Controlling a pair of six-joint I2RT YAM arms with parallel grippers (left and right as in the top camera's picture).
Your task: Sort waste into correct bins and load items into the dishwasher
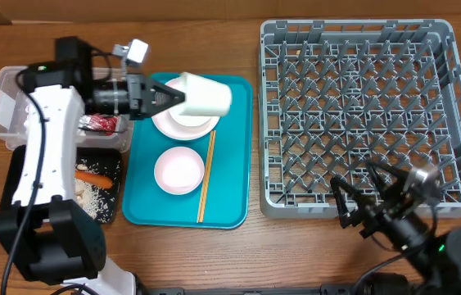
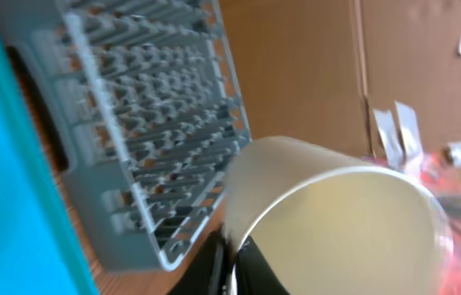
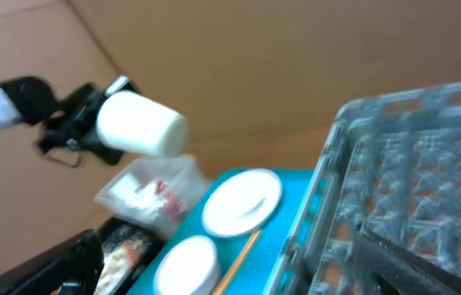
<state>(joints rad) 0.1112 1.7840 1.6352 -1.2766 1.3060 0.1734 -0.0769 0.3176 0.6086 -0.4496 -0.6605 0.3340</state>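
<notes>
My left gripper (image 1: 167, 97) is shut on the rim of a white cup (image 1: 206, 96), holding it on its side above the teal tray (image 1: 234, 147). The cup fills the lower right of the left wrist view (image 2: 336, 221), with my fingers (image 2: 234, 270) on either side of its rim. Below it lie a white plate (image 1: 183, 124), a pale pink bowl (image 1: 179, 170) and wooden chopsticks (image 1: 206, 176). The grey dish rack (image 1: 369, 106) stands to the right. My right gripper (image 1: 363, 195) is open and empty at the rack's front edge. Its wrist view shows the cup (image 3: 140, 123), plate (image 3: 242, 201) and bowl (image 3: 185, 266).
A clear tub (image 1: 5, 102) at the far left holds a red wrapper (image 1: 103, 124). In front of it, a black tray (image 1: 114, 215) holds a carrot (image 1: 95, 177) and rice. Cardboard walls stand behind the table.
</notes>
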